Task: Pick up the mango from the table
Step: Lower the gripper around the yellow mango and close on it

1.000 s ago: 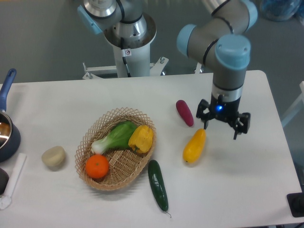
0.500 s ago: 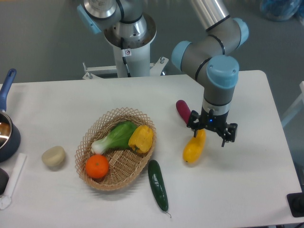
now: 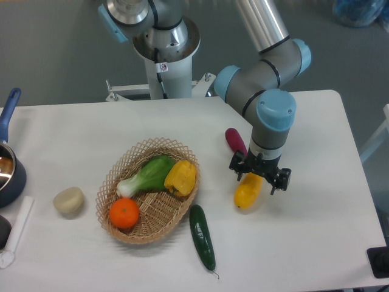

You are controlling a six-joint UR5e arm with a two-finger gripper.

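Hand (image 3: 260, 177): two dark fingers spread apart, one to each side of the mango's upper end; whether they touch the fruit cannot be told.
Mango (image 3: 248, 191): yellow-orange, elongated, lying on the tabletop (image 3: 316, 219) right of centre; its upper end is hidden under the hand.
Eggplant (image 3: 235, 141): purple, lying just up and left of the hand; its lower end is partly covered by the arm's wrist.
Cucumber (image 3: 202, 236): dark green, on the tabletop below and left of the mango, apart from it.
Wicker basket (image 3: 119, 176): oval, left of centre. Contents: a green leafy vegetable with white stem (image 3: 146, 174), a ridged yellow pepper (image 3: 180, 177), a round orange (image 3: 124, 213).
Beige lump (image 3: 68, 200): on the tabletop left of the basket.
Blue pot (image 3: 8, 164): at the left edge, cut off by the frame.
Writing: a small label on the robot base (image 3: 164, 48), too small to read.
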